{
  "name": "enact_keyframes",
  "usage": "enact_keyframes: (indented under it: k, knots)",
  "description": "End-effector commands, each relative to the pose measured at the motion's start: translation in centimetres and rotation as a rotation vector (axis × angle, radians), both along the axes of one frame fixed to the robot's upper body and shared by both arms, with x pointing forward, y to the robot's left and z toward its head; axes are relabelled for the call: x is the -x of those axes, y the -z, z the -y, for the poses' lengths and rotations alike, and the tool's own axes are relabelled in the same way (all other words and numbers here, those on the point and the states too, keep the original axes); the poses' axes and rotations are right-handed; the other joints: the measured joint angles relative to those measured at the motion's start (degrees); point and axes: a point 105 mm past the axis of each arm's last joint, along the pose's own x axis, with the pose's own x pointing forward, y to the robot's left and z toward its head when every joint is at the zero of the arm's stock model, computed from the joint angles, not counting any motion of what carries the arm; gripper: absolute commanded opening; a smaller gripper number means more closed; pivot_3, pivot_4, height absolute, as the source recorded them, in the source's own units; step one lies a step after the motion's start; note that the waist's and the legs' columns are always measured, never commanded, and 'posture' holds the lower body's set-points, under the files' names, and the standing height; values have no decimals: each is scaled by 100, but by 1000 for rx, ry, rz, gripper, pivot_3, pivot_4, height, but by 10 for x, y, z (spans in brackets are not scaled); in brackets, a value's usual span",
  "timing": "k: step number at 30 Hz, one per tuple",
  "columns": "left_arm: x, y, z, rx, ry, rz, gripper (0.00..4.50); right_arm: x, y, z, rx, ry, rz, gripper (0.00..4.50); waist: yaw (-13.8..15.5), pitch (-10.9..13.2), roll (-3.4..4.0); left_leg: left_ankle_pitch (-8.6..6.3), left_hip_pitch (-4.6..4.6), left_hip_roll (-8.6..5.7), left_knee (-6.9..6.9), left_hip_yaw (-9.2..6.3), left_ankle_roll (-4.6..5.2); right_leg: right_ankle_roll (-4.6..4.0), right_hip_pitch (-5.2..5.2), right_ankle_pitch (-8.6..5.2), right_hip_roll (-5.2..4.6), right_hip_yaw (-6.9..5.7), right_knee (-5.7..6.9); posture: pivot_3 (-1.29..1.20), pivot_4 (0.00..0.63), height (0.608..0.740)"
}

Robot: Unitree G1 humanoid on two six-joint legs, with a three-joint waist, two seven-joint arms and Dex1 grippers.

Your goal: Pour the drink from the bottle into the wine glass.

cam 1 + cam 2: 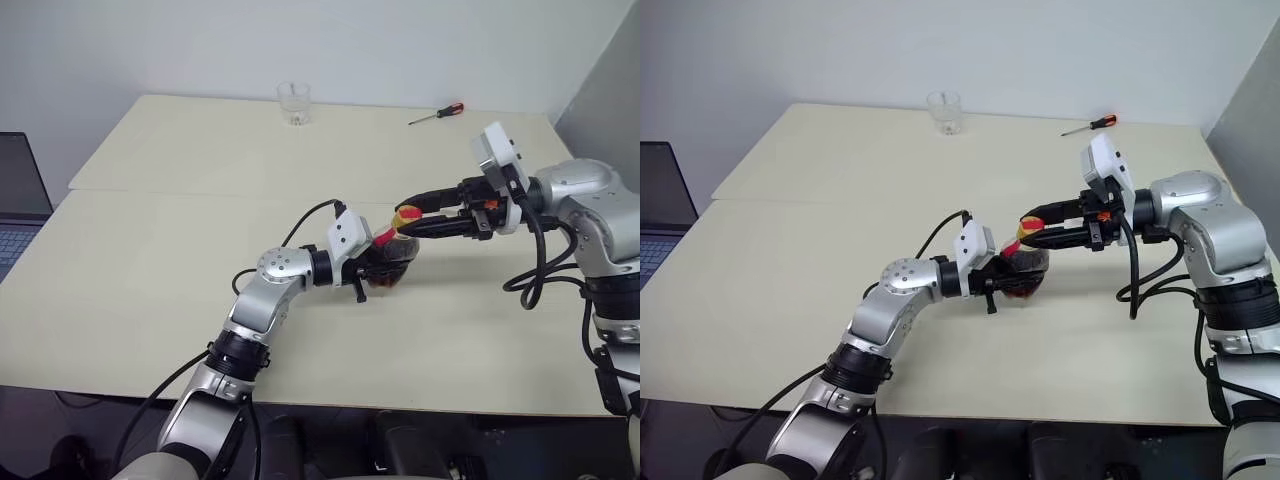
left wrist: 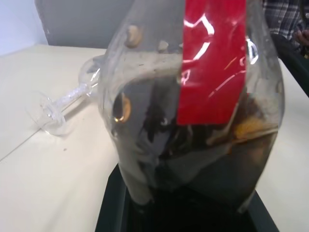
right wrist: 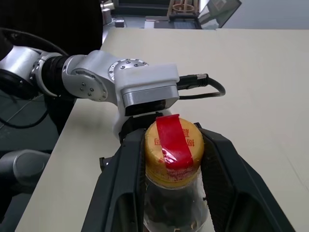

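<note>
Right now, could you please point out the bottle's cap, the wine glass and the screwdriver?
bottle's cap [image 3: 174, 147]: right wrist view, on the red strip across its top.
wine glass [image 2: 72, 94]: left wrist view, on its stem; it lies on its side.
screwdriver [image 1: 455, 109]: left eye view, on its red handle.

The 2 head views look forward and down from above the table [image 1: 150, 300], taking in both arms; both show the same scene, the right eye set slightly to one side. The left wrist view sits very close behind the bottle [image 2: 193, 121] (a wine glass [image 2: 63, 104] lies on the table behind it). The right wrist view looks along its 2 fingers [image 3: 123, 188] at the bottle's cap [image 3: 174, 145], facing the left arm.
</note>
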Motion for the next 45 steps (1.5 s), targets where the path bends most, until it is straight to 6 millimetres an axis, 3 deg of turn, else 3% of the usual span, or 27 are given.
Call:
enact_keyframes:
  k: [1,5,8,9,13,16,19,27,35,45]
  knots:
    - [-3,-9,0,32,-2,20,774,26,-44,7,-99,22,118,2000,1,0,0,0,0,0,1,-1,0,0,1,0,-1,-1,0,0,150,740]
    - [-3,-9,4,36,16,15,773,54,-63,10,-160,93,200,3318,1,0,3,0,-1,0,0,-5,0,2,1,-1,-1,-1,0,0,150,740]
    - [-5,-9,6,40,21,10,773,67,-64,19,-197,209,214,4372,-1,0,2,0,0,2,0,-13,0,8,7,-5,1,0,-3,0,150,740]
    - [-5,-8,7,40,23,8,773,69,-63,21,-203,240,212,4500,1,0,3,0,2,2,2,-14,0,22,11,-13,1,2,-2,0,150,740]
    - [-7,-6,9,33,23,12,773,60,-48,34,-231,563,193,4500,-7,-1,2,0,1,-1,5,-12,0,24,14,-13,-4,7,0,0,150,740]
    - [-8,-2,14,10,23,30,773,64,-30,25,-265,647,134,4500,-13,-1,2,0,1,1,4,-17,0,24,15,-14,-3,10,-1,0,150,740]
    - [-9,-3,19,27,21,24,773,61,-26,17,-318,740,126,4500,-23,-1,3,0,2,-1,3,-16,0,25,14,-14,-2,18,0,0,150,740]
    - [-5,-1,27,39,40,16,772,55,-14,-2,-328,807,40,4500,-22,-1,3,0,-1,-2,4,-16,0,26,15,-14,-3,15,-4,0,150,740]
    - [-7,-3,25,41,31,22,772,24,-5,-2,-391,956,-5,4500,-20,-1,2,0,-2,-2,4,-15,1,26,15,-15,-2,16,-5,0,150,740]
    - [-7,-3,22,43,11,26,770,10,4,-9,-429,987,-52,4500,-21,-2,3,0,-2,0,4,-15,1,27,14,-15,-2,14,-5,0,150,740]
